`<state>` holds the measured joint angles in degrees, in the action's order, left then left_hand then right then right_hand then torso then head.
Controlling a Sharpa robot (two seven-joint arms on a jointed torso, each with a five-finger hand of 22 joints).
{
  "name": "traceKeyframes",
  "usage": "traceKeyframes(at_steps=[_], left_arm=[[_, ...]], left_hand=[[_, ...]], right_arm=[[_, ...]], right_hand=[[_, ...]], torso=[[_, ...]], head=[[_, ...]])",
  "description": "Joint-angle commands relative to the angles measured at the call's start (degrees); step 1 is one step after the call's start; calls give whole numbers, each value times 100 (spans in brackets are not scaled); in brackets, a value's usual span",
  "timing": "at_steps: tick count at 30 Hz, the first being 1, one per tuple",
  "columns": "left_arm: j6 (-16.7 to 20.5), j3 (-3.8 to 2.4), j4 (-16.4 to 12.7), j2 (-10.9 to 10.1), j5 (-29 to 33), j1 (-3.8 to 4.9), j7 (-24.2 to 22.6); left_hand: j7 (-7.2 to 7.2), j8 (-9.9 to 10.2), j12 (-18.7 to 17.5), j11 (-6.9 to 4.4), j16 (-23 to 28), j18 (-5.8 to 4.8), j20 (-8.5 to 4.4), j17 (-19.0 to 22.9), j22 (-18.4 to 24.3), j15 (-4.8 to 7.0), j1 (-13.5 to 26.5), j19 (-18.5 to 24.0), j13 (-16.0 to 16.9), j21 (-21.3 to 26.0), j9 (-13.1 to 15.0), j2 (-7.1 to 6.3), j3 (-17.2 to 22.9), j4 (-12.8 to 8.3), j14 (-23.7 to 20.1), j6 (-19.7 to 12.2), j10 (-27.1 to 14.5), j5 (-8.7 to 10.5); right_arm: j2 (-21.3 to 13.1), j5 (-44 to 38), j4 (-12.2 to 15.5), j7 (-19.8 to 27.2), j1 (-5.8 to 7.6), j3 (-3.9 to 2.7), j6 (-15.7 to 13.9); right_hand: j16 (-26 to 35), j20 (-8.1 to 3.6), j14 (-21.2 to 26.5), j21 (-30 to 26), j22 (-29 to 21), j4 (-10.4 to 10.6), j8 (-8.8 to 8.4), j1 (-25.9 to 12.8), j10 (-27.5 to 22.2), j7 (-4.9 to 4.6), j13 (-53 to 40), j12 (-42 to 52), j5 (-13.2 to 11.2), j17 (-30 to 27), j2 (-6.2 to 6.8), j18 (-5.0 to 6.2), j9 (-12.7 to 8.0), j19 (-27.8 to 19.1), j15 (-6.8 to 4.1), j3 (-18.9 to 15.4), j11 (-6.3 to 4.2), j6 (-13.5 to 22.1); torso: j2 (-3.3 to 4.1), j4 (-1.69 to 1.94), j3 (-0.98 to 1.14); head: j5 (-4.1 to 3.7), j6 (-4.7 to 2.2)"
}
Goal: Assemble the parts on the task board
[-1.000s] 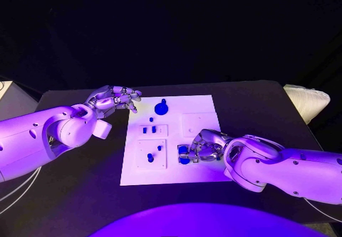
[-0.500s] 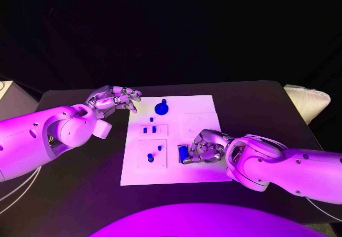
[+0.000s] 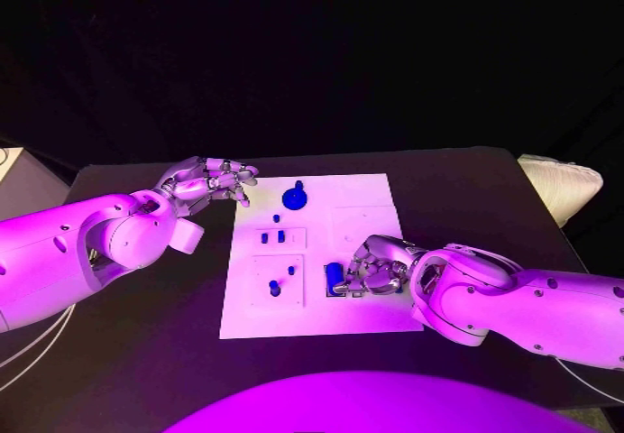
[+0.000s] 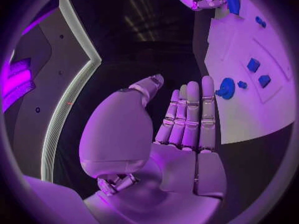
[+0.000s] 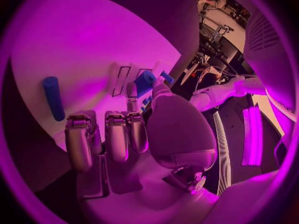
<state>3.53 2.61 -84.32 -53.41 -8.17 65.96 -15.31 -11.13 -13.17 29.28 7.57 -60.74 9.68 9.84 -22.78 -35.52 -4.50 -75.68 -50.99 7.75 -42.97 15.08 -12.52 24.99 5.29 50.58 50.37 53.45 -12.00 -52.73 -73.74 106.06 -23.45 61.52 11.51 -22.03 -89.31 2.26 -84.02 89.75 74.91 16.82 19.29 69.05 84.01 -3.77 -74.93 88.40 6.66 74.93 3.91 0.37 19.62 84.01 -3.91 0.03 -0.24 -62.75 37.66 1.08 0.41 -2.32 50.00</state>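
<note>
Two hands: one works on the task board (image 3: 312,262), one waits beside it.

Head view, task board: a white plate in the middle of the black counter (image 3: 494,189).
Head view, left hand (image 3: 208,183): it hovers off the board's far left corner, fingers curled in, with nothing in it.
Head view, right hand (image 3: 371,268): its fingers are bent around a blue cylinder just right of the board's middle. The part stands at its slot.
Head view, other parts: a round blue knob (image 3: 295,197) sits near the far edge, and small blue pieces (image 3: 272,237) stand in the left side of the board.

Left wrist view, left hand (image 4: 181,134): fingers straight and side by side, palm bare, holding nothing. The round blue knob (image 4: 225,88) is close by on the board.

Right wrist view, right hand (image 5: 124,134): fingers bent down toward the board. A long blue part (image 5: 54,97) lies on the white plate, apart from the fingers. I cannot tell from here how tight the hold is.

What could go wrong: the blue part may tip or jam if the right hand pushes it in crooked. It may also slip out, since the hold looks light.
</note>
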Motion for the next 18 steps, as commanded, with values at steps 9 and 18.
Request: traceKeyframes(at_steps=[9,18], left_arm=[[-47,-3,-10,11,-7,0,-15],[-50,-3,-7,8,-10,0,-8]], left_hand=[[15,-33,23,1,-29,80,12,10,5,30,-68,-34,8,28,-1,12,-36,10,14,7,-20,9],[15,-35,26,1,-29,80,12,10,8,30,-73,-36,9,32,-2,16,-36,12,12,7,-23,8]], right_arm=[[83,-225,-100,-54,-13,0,134],[107,-244,-142,-19,-16,1,593]], right_hand=[[-27,-50,-574,25,1509,-24,26,20,552,4,-1443,34,92,1396,28,-37,-13,599,-34,13,-37,13],[-11,-47,-565,-21,1497,-15,38,260,536,-5,-1426,-8,-249,1359,570,-28,-33,590,-29,-8,-27,18]], torso=[[-4,-1,-2],[-2,-4,-1]], head=[[9,0],[14,0]])
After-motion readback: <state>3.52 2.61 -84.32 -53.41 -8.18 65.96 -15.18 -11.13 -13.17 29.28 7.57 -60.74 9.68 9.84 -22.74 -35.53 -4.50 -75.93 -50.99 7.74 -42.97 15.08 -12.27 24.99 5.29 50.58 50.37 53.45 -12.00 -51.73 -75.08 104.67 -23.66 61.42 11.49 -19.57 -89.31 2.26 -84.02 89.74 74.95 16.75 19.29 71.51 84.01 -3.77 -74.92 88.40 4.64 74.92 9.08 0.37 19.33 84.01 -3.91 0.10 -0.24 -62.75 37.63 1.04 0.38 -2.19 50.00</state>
